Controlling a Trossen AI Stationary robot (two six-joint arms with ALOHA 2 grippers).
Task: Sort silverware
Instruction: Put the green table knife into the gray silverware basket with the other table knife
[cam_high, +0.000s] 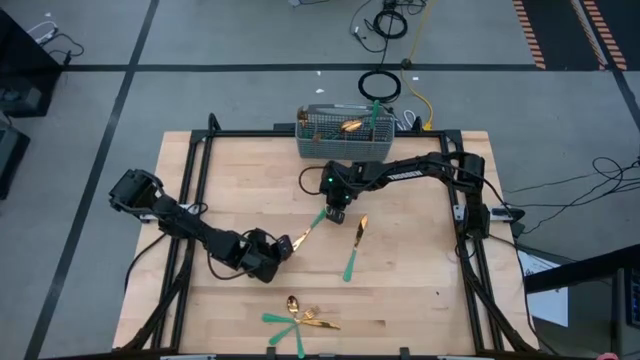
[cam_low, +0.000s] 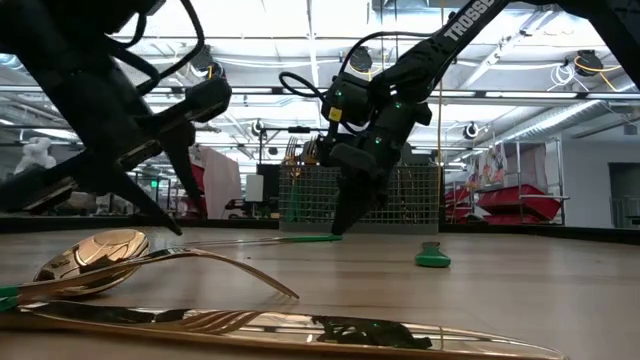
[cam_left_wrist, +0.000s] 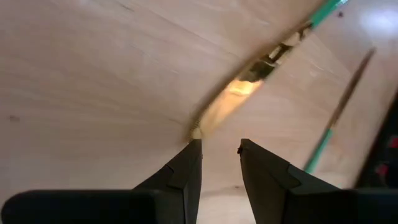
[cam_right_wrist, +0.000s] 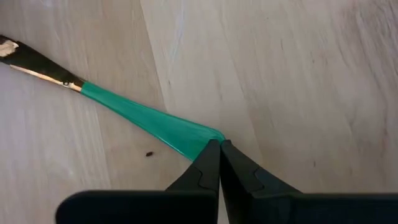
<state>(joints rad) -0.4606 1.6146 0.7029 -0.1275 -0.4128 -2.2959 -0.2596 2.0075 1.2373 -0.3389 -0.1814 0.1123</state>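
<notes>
Both grippers working one knife (cam_high: 306, 232) at mid-table; sorting barely begun.

Right gripper (cam_right_wrist: 219, 147) is pinching the knife's teal handle end, fingers closed on it; left gripper (cam_left_wrist: 217, 149) is hovering at the gold tip with a narrow gap, gripping nothing. A few pieces are already standing in the caddy (cam_high: 345, 138) at the far edge. A second piece (cam_high: 355, 246) is lying just right, a cluster (cam_high: 298, 321) waiting near. Caddy compartments are hard to make out; the cluster's count is unclear.

Caddy (cam_high: 345, 135) at the worktop's (cam_high: 420, 290) far edge with silverware inside, one knife (cam_high: 308, 229) mid-worktop between left gripper (cam_high: 283, 246) and right gripper (cam_high: 331, 213), another piece (cam_high: 354, 247) just right of it, small cluster (cam_high: 298, 322) near the front edge
</notes>
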